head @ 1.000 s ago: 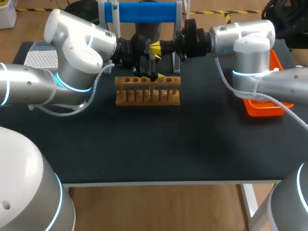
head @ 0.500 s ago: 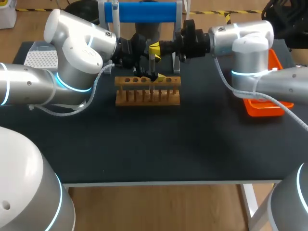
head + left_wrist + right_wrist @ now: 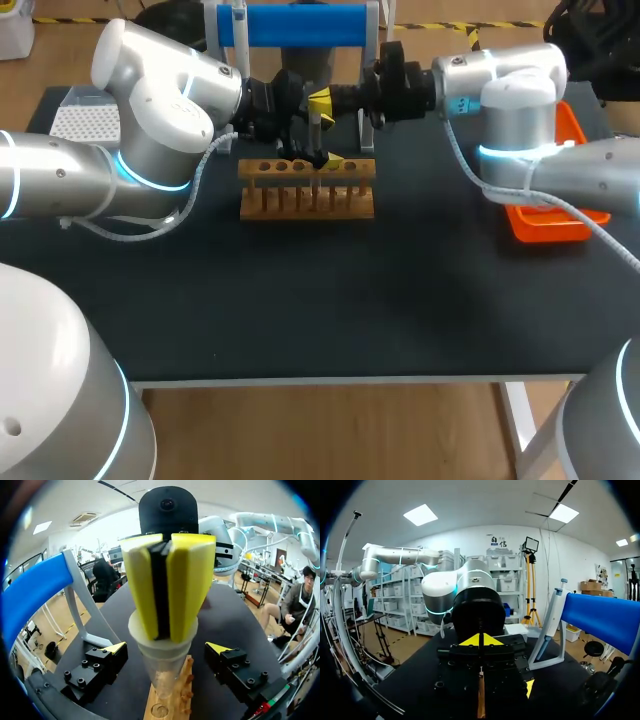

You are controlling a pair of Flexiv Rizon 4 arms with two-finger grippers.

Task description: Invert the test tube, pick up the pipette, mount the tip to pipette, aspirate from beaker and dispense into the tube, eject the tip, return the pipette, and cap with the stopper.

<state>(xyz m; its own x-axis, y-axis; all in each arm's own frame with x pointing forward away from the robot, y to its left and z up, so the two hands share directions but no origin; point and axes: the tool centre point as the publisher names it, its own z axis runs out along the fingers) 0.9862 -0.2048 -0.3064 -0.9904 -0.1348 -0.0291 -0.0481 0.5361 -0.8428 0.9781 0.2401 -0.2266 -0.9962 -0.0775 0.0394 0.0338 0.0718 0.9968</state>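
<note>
1. Test tube (image 3: 165, 667) touched at its upper end by right gripper (image 3: 161, 627), yellow fingers shut and empty on top of it; lower end down at the wooden rack (image 3: 172, 707), whether fully seated in a hole impossible to tell.
2. Left gripper (image 3: 167, 649) spread wide, one fingertip on either side of the tube, touching and holding nothing.
3. Likely step: seating the tube in the rack.
4. Press straight down, keeping the tube vertical and centred over its hole.
5. Only once seated, lift clear upward without dragging the rim.
</note>
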